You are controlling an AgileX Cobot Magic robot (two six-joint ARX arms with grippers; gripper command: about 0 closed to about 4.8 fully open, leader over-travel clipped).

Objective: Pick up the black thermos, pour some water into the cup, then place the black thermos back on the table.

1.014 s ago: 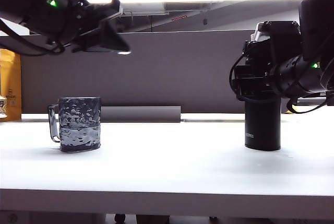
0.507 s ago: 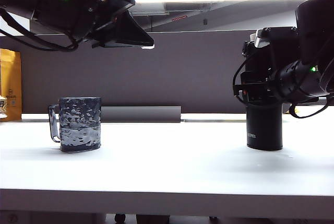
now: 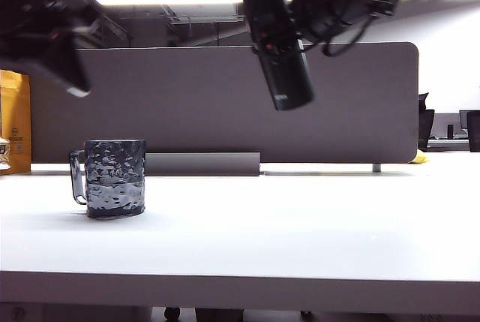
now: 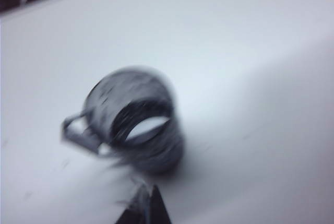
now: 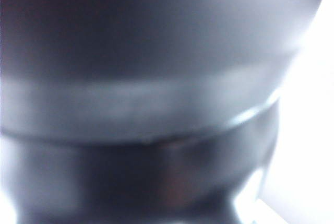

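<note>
A: The black thermos [image 3: 283, 59] is shown lifted clear of the counter [image 3: 300, 224], tilted, with its base toward 5 o'clock and its upper part hidden at 12 o'clock of the exterior view. Small white lettering is seen near the base.

B: By what is it carried?

A: It is held by the right claw [image 3: 262, 7], which is closed around the upper part of the body at the top centre of the exterior view. In the right wrist view the picture is filled by the blurred dark wall of the black thermos [image 5: 156, 78], crossed by a paler band.

B: Where is the cup placed?

A: The cup [image 3: 114, 178] is stood upright on the counter at 8 o'clock of the exterior view, well apart from the thermos, its handle turned toward 9 o'clock. Its dimpled surface is visible.

B: And the left claw?

A: The left claw [image 3: 64, 67] is seen as a dark blurred mass at 10 o'clock of the exterior view, above the cup and not touching it. In the left wrist view the cup [image 4: 138, 119] is viewed from above, blurred, with its open mouth shown; only a dark tip of the left claw [image 4: 146, 208] is caught at the edge. That claw is fully shut, with nothing held.

B: What lies behind?

A: A grey partition panel [image 3: 187, 104] is set behind the counter.
</note>
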